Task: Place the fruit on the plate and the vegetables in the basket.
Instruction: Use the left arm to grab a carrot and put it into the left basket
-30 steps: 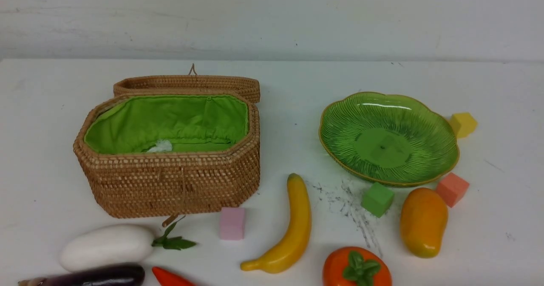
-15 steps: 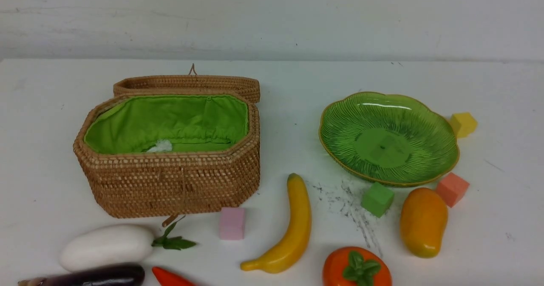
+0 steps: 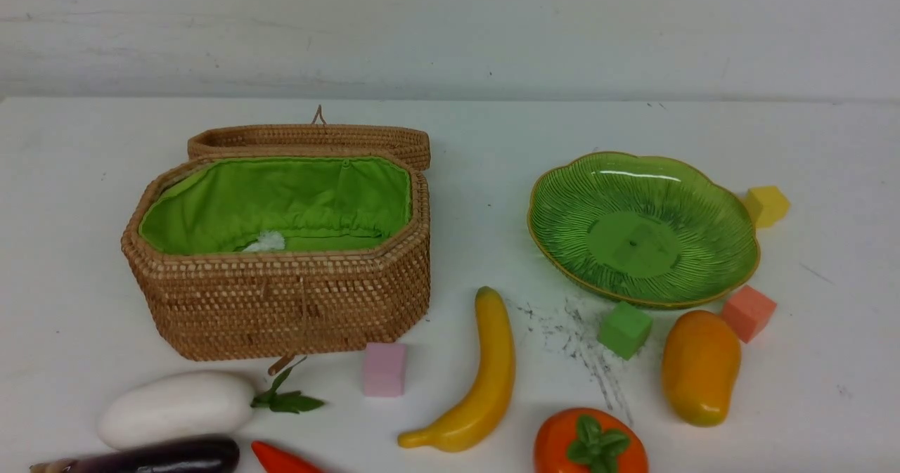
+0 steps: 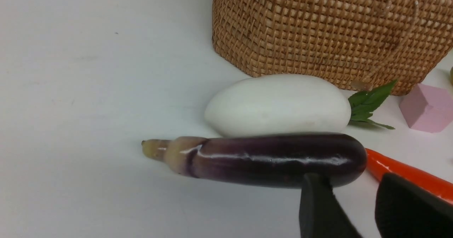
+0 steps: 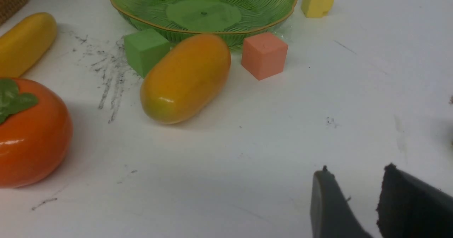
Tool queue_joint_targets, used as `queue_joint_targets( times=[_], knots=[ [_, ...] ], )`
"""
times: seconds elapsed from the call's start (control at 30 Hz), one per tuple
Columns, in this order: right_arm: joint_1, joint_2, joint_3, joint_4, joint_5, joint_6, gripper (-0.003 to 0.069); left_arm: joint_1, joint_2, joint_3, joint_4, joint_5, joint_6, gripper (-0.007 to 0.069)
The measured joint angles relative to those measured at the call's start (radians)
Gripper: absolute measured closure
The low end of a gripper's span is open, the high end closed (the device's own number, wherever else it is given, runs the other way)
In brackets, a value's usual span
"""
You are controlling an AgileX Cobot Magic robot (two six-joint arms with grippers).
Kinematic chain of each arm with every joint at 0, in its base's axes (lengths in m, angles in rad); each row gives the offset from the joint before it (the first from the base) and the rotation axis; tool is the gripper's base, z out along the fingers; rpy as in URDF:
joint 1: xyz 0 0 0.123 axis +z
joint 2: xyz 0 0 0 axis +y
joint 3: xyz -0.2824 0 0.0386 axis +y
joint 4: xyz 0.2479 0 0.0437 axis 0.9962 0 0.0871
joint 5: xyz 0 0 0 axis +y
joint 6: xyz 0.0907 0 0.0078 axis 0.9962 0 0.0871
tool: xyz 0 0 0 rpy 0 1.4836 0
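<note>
Near side of the basket [image 3: 281,304], front view: white eggplant [image 3: 176,408] just off the wall, long axis along it. Purple eggplant [image 3: 155,457] and red pointed vegetable [image 3: 281,461] farther out from the basket, both cut by the frame edge. Right of the basket in turn: pink cube [image 3: 384,369], banana [image 3: 485,381], orange-red fruit [image 3: 589,445], mango [image 3: 700,366]. Behind the mango, plate [image 3: 633,241], bare. Basket lid back, only lining and a white scrap inside. No arm visible.

Left wrist view: left gripper [image 4: 349,183] parted, nothing between the fingers, just short of the purple eggplant's rounded end. That eggplant's long axis crosswise to the gripper's reach, parallel to the basket wall. White eggplant just beside it on the basket side, contact unclear. Red vegetable just beyond the fingers.

Right wrist view: right gripper [image 5: 355,176] parted, empty, over bare table. Mango well apart from it, far end nearly at the plate's rim, long axis slanting back to the left.

Judgement: sorting not begun. Left arm nearer the vegetables. Probably calls for closing across the purple eggplant's width, near its rounded end.
</note>
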Motion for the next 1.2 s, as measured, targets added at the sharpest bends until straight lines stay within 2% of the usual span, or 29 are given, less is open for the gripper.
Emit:
queue_joint_targets(
  times=[0.77,1.07,1.2],
  knots=[
    [0.000,0.000,0.000,-0.006,0.000,0.000,0.0414,0.000,0.000,0.000,0.014,-0.015,0.000,0.0386],
    [0.000,0.000,0.002,-0.034,-0.034,-0.003,0.0414,0.000,0.000,0.000,-0.043,-0.292,0.000,0.0386],
    [0.000,0.000,0.012,-0.001,-0.127,-0.003,0.0414,0.000,0.000,0.000,-0.044,-0.333,0.000,0.0386]
  ],
)
